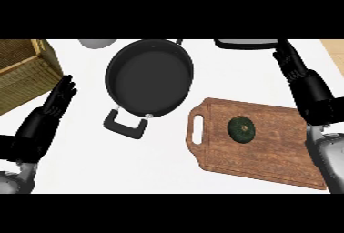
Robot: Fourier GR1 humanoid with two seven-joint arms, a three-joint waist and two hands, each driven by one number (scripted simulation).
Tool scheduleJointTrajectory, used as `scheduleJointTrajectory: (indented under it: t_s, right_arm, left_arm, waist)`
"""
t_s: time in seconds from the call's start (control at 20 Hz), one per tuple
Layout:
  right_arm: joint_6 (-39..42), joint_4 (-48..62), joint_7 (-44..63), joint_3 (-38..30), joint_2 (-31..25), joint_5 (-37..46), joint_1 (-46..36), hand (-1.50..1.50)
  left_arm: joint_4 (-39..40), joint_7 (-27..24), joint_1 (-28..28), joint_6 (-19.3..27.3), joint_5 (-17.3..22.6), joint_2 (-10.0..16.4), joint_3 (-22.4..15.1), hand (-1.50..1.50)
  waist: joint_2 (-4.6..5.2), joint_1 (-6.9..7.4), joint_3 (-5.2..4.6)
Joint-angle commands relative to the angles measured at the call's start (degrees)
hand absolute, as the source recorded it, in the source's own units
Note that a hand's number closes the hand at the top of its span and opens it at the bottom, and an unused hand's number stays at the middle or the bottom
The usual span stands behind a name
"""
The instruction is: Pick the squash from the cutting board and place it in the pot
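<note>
A dark green round squash (242, 129) lies on the brown wooden cutting board (269, 159) at the right. The black pot (149, 77), with nothing inside, stands left of the board, one handle pointing toward me. My right hand (290, 58) is raised beyond the board's far right corner, fingers straight, well above and right of the squash, touching nothing. At the left my left hand (58, 96) rests open with fingers up, left of the pot.
A wicker basket (23, 73) fills the far left corner. A grey rounded object (98, 43) and a dark object (245, 43) show at the far edge. A wooden strip (334, 50) runs along the right edge.
</note>
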Motion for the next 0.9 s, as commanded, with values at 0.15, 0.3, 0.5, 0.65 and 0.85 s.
scheduleJointTrajectory:
  t_s: [0.15, 0.3, 0.5, 0.65, 0.85]
  right_arm:
    - [-23.37, 3.23, 10.51, -10.35, 6.83, 2.1, 13.56, 1.5]
    - [-25.3, 11.62, 13.47, -8.53, -4.46, 15.42, 22.24, 1.5]
    - [-44.65, 8.88, 12.44, -11.6, 0.66, 24.7, 28.35, -1.5]
    - [-54.84, 3.58, 14.02, -8.53, 7.75, 31.22, 30.53, -1.5]
    - [-58.93, -0.63, 20.12, -3.08, 15.05, 40.99, 37.26, -1.5]
  left_arm:
    - [4.29, 2.53, 5.73, 6.17, -2.53, 2.25, 3.23, 0.0]
    - [5.91, 3.49, 7.23, 6.84, -2.08, 2.84, 4.15, 0.0]
    - [7.04, 4.39, 10.91, 7.83, -1.62, 3.36, 5.02, 0.0]
    - [8.12, 4.67, 9.8, 7.94, -1.84, 3.28, 5.34, 0.0]
    - [6.81, 4.44, 9.93, 8.79, -2.9, 2.38, 4.37, 0.0]
  waist:
    - [-0.64, -4.16, -1.0]
    - [2.38, -5.52, -3.12]
    - [-0.53, -4.92, -1.96]
    - [-0.4, -4.41, -1.78]
    - [-0.13, -2.68, -1.73]
